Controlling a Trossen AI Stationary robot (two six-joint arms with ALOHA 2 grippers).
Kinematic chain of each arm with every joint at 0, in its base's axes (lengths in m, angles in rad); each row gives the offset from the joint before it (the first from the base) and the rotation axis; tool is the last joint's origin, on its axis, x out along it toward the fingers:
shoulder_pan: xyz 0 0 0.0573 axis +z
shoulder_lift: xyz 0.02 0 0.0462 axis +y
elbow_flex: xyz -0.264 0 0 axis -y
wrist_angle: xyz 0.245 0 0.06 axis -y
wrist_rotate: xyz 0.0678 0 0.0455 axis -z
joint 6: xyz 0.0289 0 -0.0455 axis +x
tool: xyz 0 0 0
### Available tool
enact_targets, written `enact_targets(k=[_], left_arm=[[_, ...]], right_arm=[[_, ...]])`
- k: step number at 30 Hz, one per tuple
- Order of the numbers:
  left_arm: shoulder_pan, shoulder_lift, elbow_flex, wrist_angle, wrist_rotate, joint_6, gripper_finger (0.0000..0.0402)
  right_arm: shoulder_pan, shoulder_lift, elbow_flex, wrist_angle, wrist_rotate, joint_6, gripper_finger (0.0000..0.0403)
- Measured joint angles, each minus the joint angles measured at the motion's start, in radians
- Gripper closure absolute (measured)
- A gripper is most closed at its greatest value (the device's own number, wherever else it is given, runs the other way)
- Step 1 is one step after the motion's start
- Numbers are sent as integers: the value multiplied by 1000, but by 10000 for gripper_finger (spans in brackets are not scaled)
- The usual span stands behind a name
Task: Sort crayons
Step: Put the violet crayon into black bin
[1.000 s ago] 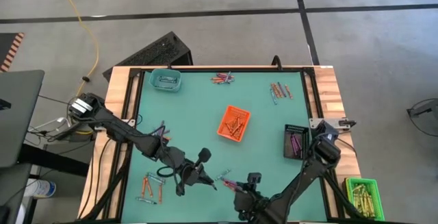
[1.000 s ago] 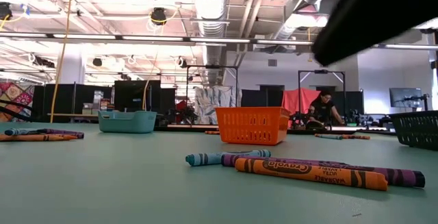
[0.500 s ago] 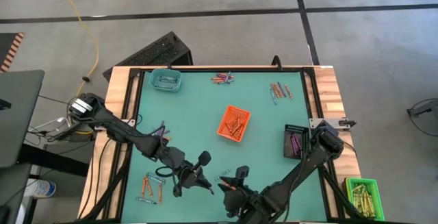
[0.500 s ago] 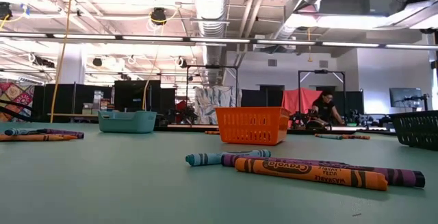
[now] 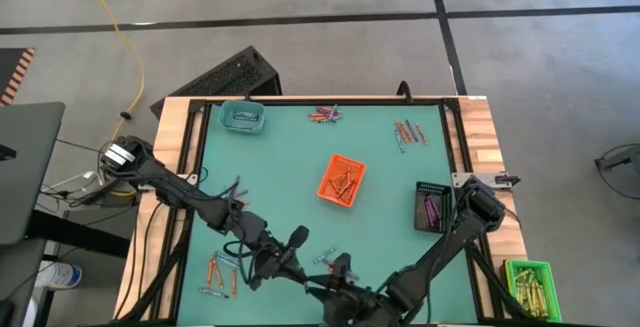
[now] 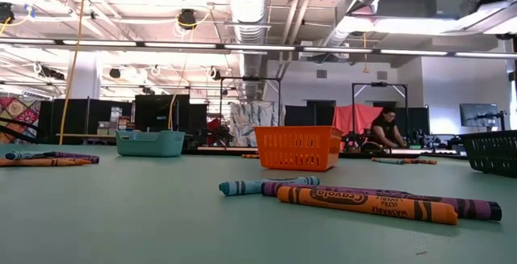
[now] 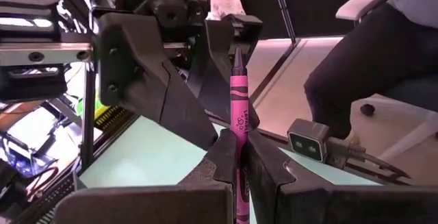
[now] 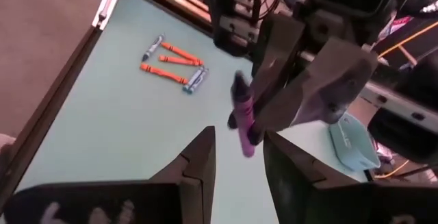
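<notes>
Your left gripper (image 5: 303, 279) sits high over the near middle of the green table (image 5: 290, 157), its two dark fingers (image 7: 226, 157) pinched tight on a thin purple-pink wax crayon (image 7: 239, 114), which stands upright between the pads with its tip free; holding it by the lower end like that leaves the upper length exposed, and that looks like a set-up for a hand-over. Just beside it, your right gripper (image 5: 335, 285) faces the left one with its fingers (image 8: 198, 166) spread apart on either side of the crayon (image 8: 241, 114), not touching it as far as you can see, so the gap seems kept open to close around the free end. Behind the left arm, near the table's left edge, a loose group of orange-red and blue-grey crayons (image 5: 218, 272) lies unsorted, and a few more lie just beyond the grippers (image 5: 325, 258). Toward the middle stands the orange slotted plastic basket (image 5: 341, 180) with orange sticks in it, and at the right the dark mesh basket (image 5: 432, 207) holds purple-pink ones, which is probably why the crayon is passing to the right arm: that basket lies on its side. Two further small piles, (image 5: 324, 115) and (image 5: 409, 132), wait at the far edge.
</notes>
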Motion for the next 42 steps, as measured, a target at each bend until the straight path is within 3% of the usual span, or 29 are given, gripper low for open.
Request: enact_targets(k=[9,20,25,32,38,42], left_arm=[[0,0,0,7,0,18,401],[0,0,0,33,7,58,401],[0,0,0,32,4,78,401],[0,0,0,26,-7,105,401],[-1,0,0,25,-34,106,398],[-1,0,0,9,-74,71,366]], right_arm=[[-5,0,0,122,-3,-138,281],[-5,0,0,144,-46,-146,283],[-5,0,0,154,-48,-159,314],[-6,0,0,147,-45,-175,389],[-6,0,0,137,-43,-171,397],[-12,0,0,104,-41,-127,399]])
